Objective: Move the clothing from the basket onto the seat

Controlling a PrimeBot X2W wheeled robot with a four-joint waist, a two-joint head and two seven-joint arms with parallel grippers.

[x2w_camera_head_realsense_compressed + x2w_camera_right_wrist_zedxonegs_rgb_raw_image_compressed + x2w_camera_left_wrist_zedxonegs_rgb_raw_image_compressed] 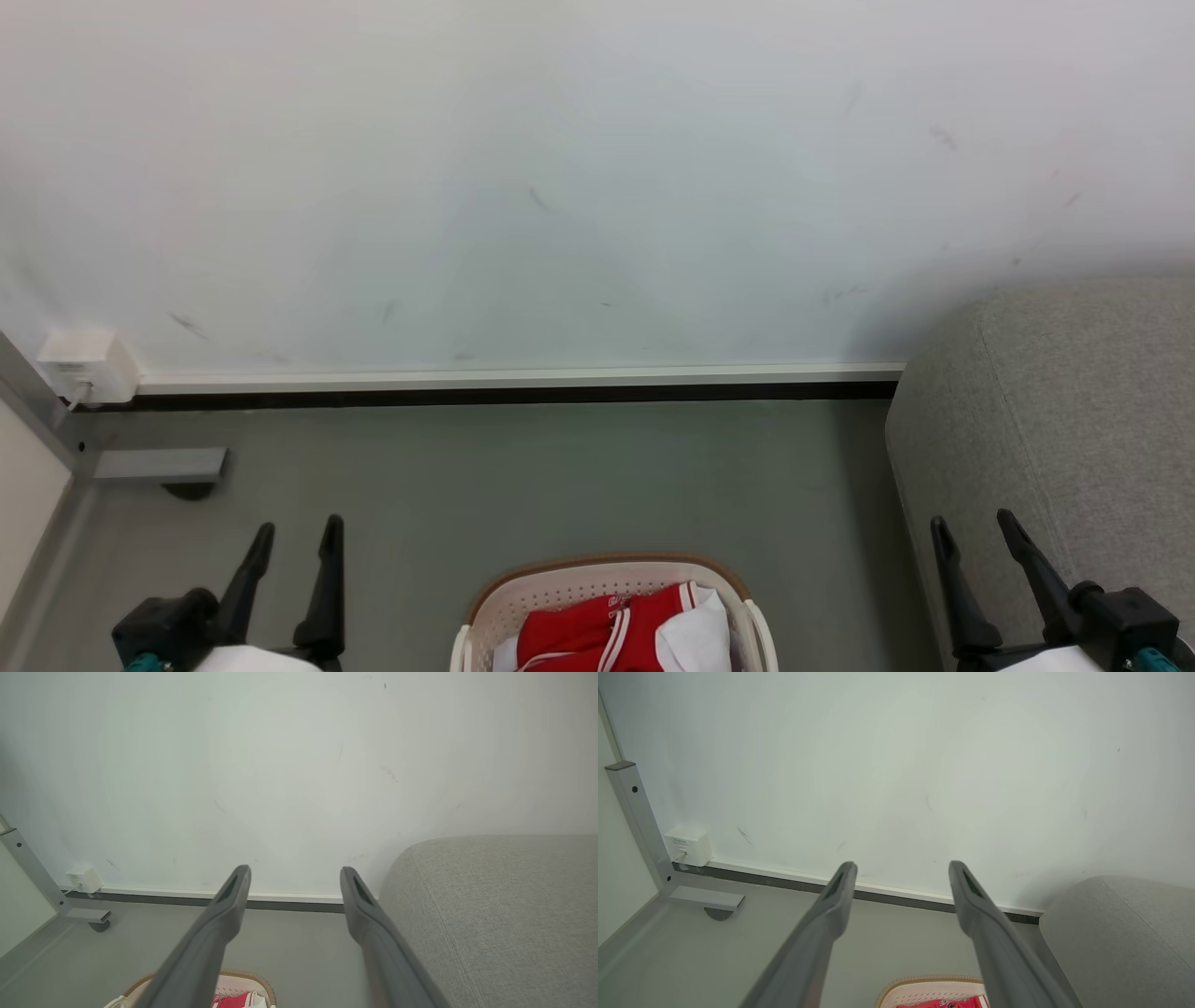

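The cream-white basket (509, 607) with a brown rim sits on the floor at the bottom centre of the head view, cut off by the frame edge. Red clothing (579, 635) with white stripes and a white piece lies inside it. The light-grey seat (1064, 420) fills the right side. My left gripper (299, 541) stands open at the lower left, well left of the basket. My right gripper (976, 532) stands open at the lower right, in front of the seat's edge. Both hold nothing. The wrist views show the basket (924, 989) (247, 982) and the seat (1120, 938) (504, 914) beyond the open fingers.
A white wall (560, 187) with a baseboard runs across the back. A white wall box (89, 366) and a grey metal frame foot (159, 464) stand at the left. Grey floor (560, 476) lies between the basket and the wall.
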